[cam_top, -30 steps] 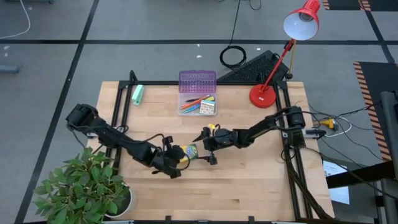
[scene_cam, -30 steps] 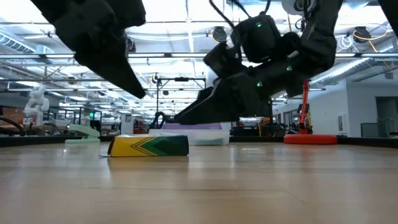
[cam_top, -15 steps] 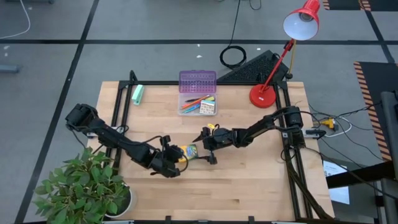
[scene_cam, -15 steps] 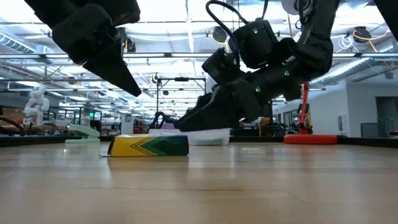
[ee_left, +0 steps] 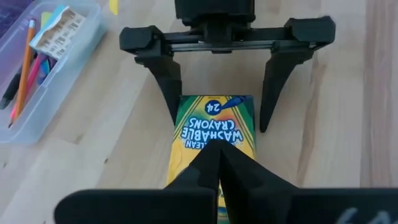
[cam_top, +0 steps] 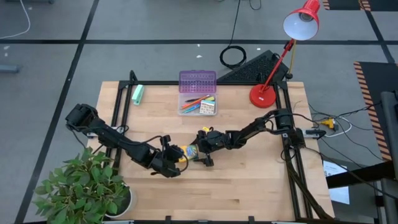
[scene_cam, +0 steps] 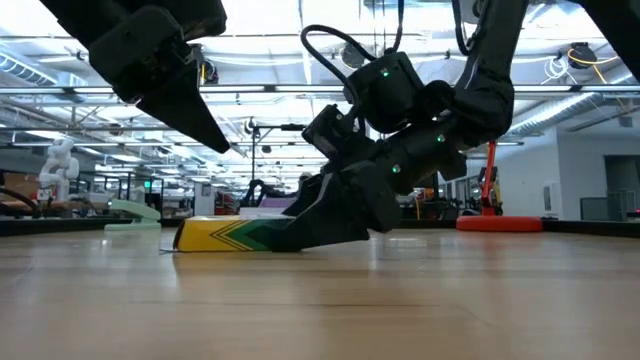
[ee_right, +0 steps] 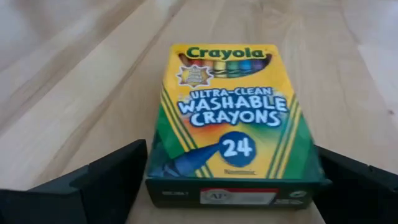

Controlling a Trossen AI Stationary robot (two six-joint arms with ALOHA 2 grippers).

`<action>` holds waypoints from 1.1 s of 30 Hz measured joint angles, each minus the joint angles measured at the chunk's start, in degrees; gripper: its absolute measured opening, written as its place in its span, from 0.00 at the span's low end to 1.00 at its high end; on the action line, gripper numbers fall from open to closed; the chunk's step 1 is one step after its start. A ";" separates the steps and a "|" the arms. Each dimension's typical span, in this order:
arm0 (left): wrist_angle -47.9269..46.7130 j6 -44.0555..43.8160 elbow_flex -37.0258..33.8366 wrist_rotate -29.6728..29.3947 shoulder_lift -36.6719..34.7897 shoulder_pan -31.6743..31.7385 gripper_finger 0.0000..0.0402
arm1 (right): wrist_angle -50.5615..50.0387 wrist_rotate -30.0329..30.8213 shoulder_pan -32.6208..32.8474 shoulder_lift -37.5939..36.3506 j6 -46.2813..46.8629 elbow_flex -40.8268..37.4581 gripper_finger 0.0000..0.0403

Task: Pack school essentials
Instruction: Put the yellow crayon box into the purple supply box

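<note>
the right gripper has its jaws spread astride the crayon box lying flat mid-surface, ready to pinch it, then lift it to the clear box; the left gripper, jaws pressed together, waits beside.

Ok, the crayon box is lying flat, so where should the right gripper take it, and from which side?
Across its two long side edges, coming in low from the end that faces the right arm. The crayon box lies flat on the table, so only its thin sides offer opposed faces. The right gripper already stands open astride that end. The left gripper hovers shut over the other end.
</note>
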 joint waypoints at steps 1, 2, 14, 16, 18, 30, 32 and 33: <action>-0.04 0.21 0.00 0.00 0.00 0.00 0.03 | 0.32 -0.09 0.02 0.39 -0.31 0.05 0.99; 0.00 0.54 0.00 0.00 0.00 0.00 0.03 | 0.35 -0.11 0.02 0.50 -0.72 0.09 0.99; 0.34 0.57 0.00 0.02 0.00 0.00 0.04 | -0.92 0.02 0.02 0.52 -2.55 0.11 0.95; 0.33 0.44 0.00 0.02 0.00 0.00 0.04 | -0.94 0.02 0.04 0.54 -2.62 0.11 0.94; 0.35 0.30 0.00 0.02 0.00 0.00 0.03 | -1.02 0.02 0.04 0.56 -2.68 0.11 0.92; 0.35 -0.51 0.00 0.07 0.00 0.00 0.05 | -1.16 0.05 0.06 0.61 -2.71 0.06 0.86; 0.35 -0.65 0.00 0.07 0.00 0.00 0.06 | -1.16 0.05 0.06 0.61 -2.71 0.06 0.86; 0.35 -0.67 0.00 0.07 0.00 0.00 0.06 | -1.16 0.07 0.06 0.61 -2.71 0.04 0.86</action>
